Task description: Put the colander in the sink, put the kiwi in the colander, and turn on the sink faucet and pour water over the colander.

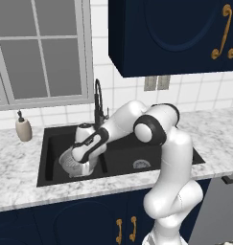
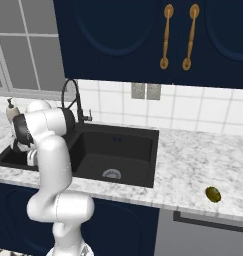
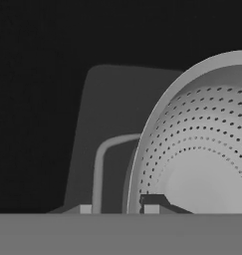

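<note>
The perforated grey-white colander [image 1: 68,162] sits low in the left basin of the black sink [image 1: 127,154]. My gripper [image 1: 84,168] reaches down into that basin and is shut on the colander's rim. In the hand view the rim of the colander [image 3: 207,164] passes between my two fingertips, with my gripper [image 3: 117,209] straddling it and the black basin floor behind. The kiwi [image 2: 213,194] lies on the marble counter far to the right of the sink [image 2: 118,150]. The dark arched sink faucet [image 1: 98,103] [image 2: 70,95] stands behind the divider; no water runs.
A beige soap dispenser [image 1: 23,128] [image 2: 12,112] stands on the counter left of the sink. Dark blue wall cabinets [image 1: 170,33] hang above. The right basin has a round metal drain [image 2: 111,174]. A grey appliance front [image 1: 221,208] sits under the counter at right.
</note>
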{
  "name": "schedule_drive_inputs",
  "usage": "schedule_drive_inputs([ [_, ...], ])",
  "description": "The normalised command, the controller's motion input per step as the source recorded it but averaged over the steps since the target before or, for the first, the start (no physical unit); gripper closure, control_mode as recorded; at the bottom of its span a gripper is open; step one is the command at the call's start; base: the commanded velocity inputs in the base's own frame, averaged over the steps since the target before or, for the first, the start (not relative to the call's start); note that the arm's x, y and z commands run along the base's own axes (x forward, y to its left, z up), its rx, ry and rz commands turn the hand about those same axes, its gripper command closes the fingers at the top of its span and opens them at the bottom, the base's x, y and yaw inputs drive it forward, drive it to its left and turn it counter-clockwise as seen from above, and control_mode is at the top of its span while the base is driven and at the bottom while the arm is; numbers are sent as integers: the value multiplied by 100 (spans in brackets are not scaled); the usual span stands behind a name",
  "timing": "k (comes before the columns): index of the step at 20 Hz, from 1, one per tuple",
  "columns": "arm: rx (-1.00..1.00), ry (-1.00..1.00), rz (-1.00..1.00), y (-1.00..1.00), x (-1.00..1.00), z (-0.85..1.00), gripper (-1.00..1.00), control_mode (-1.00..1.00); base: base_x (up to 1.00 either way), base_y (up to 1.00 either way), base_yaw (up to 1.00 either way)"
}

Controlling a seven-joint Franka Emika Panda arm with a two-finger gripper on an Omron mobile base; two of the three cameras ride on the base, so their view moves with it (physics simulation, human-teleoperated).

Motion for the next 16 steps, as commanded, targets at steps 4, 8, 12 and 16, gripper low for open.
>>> schedule_drive_inputs([
  [4,12,0,0,-11,8,-11,100,-100,0,0,0],
  [8,8,-2,0,-3,20,-15,100,-100,0,0,0],
  [12,8,-3,0,-5,24,-18,100,-100,0,0,0],
  [16,6,-4,0,-14,22,-27,100,-100,0,0,0],
])
